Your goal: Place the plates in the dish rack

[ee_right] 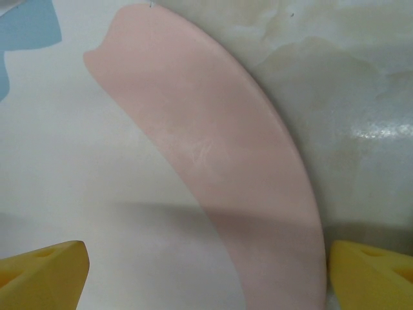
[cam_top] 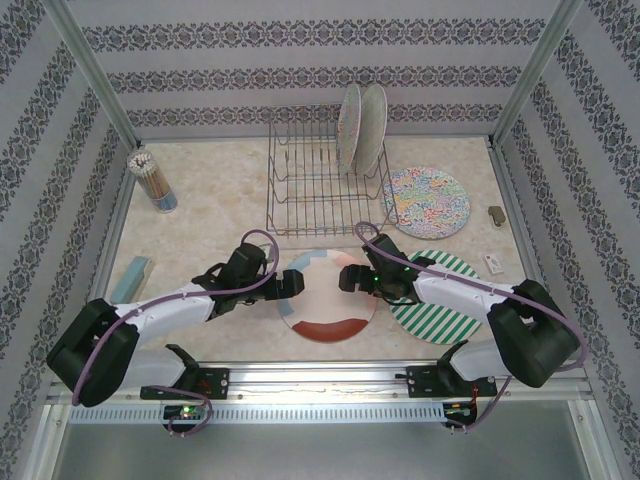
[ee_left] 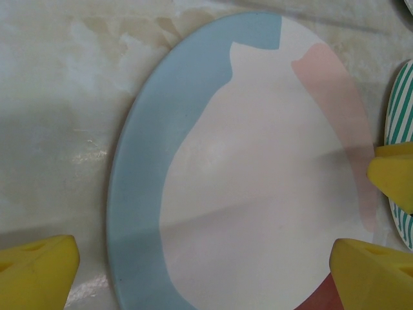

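Note:
A cream plate [cam_top: 328, 305] with blue, pink and rust rim blocks lies flat near the table's front. My left gripper [cam_top: 291, 285] is open at its left side; one yellow fingertip [ee_left: 39, 271] is over the table beside the blue rim [ee_left: 139, 194], the other over the plate. My right gripper [cam_top: 349, 279] is open at the plate's right side, its fingertips [ee_right: 371, 274] straddling the pink rim [ee_right: 258, 168]. The green-white striped plate [cam_top: 450, 310] lies partly under the right arm. A floral plate [cam_top: 428, 200] lies flat at the back right. Two plates [cam_top: 360, 125] stand on edge in the dish rack [cam_top: 310, 190].
A cup of pencils [cam_top: 155, 180] stands at the back left, and a pale blue block [cam_top: 132, 278] lies near the left wall. Two small items [cam_top: 496, 214] [cam_top: 494, 263] lie by the right wall. Patterned walls and metal posts close the table in.

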Motion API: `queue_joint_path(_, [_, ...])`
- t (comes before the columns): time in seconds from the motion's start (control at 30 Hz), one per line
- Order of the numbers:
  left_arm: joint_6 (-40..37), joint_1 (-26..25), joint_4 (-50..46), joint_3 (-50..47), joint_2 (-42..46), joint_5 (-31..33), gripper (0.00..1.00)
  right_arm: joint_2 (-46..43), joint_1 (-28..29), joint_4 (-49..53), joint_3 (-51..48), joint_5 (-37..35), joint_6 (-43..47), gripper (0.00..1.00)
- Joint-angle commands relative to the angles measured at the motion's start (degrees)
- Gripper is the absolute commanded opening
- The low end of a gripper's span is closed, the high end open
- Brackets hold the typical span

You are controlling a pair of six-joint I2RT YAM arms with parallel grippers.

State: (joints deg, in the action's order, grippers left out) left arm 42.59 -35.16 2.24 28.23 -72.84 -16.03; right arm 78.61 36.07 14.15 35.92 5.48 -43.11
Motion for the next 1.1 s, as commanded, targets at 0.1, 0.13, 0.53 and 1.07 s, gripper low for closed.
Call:
queue_joint_path(0.1, [2.05,-2.14,4.85,-1.06,-2.41,0.01,1.0,0.36,-0.74,-0.71,-1.1,0.41,0.4,0.95])
queue_joint_path(0.13, [2.16,-2.4,5.11,-1.12,-2.6,0.12,1.0,0.3,-0.71,-0.71,-1.16,0.48,0.32,0.95])
queue_joint_path(0.53, [2.46,-3.73,6.37,-1.43,-4.55,1.17,1.0,-0.67,-0.6,-1.62,-2.52,1.03,-0.65,0.95])
queue_joint_path(1.07, [3.75,-5.56,8.82,-0.65,-7.45,1.43,1.0,-2.73,-0.51,-2.74,-2.45,4.07,-1.0,0.94])
